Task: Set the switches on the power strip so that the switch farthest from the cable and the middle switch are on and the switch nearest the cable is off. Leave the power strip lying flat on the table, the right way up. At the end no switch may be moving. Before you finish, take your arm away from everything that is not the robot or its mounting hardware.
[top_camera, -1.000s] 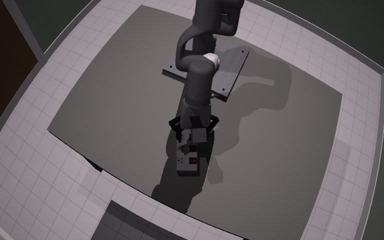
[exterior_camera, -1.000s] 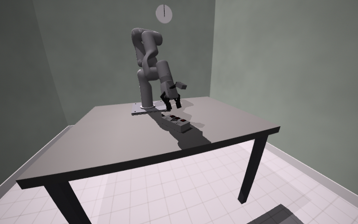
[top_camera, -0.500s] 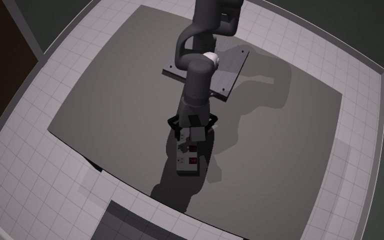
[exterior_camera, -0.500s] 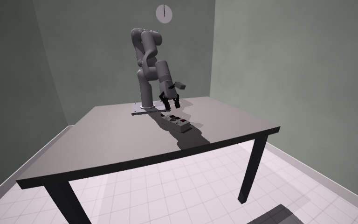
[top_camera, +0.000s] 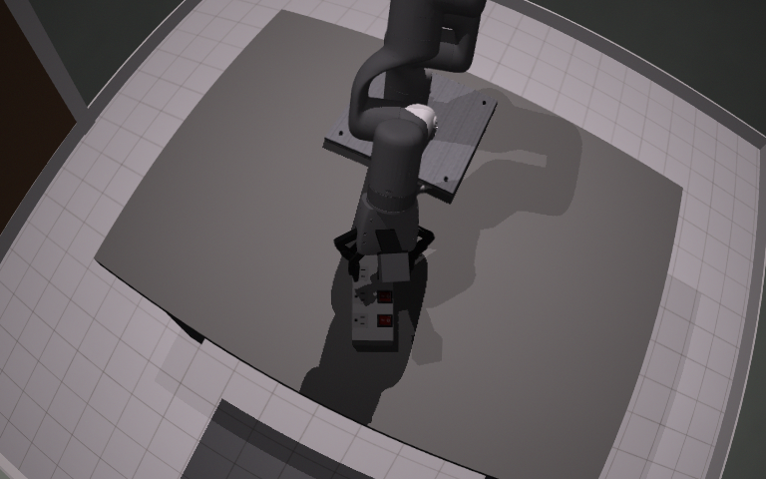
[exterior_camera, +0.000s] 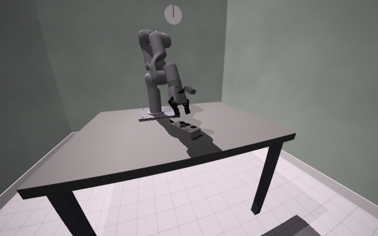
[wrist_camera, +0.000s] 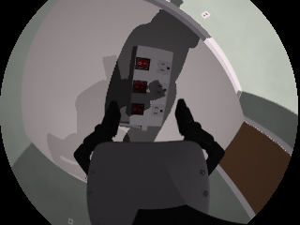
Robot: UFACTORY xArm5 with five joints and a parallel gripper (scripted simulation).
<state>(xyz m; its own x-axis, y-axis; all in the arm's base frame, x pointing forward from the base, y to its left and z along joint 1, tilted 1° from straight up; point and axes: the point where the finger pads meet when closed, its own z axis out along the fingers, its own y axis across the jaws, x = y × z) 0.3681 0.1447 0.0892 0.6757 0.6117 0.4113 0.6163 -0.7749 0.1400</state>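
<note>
Power strip (top_camera: 372, 315) lies flat and right way up on the table (exterior_camera: 111, 150), directly beneath and slightly ahead of the gripper (top_camera: 384, 256), which hangs above the strip's arm-side end with its jaws spread fully and nothing between them. In the wrist view the fingers straddle the strip's near end, with the three red switches (wrist_camera: 139, 86) lined up ahead of them. Risks, as a judgement: a descent with the jaws this wide could catch the strip's edges and slide or tip the light housing; an off-centre press could rock the wrong end of a rocker or clip a neighbouring switch; a fast retreat could leave a rocker moving. The cable end is visible at the strip's near end, but misjudging switch order is possible. No brand, label or legible writing can be read on the strip or arm.
</note>
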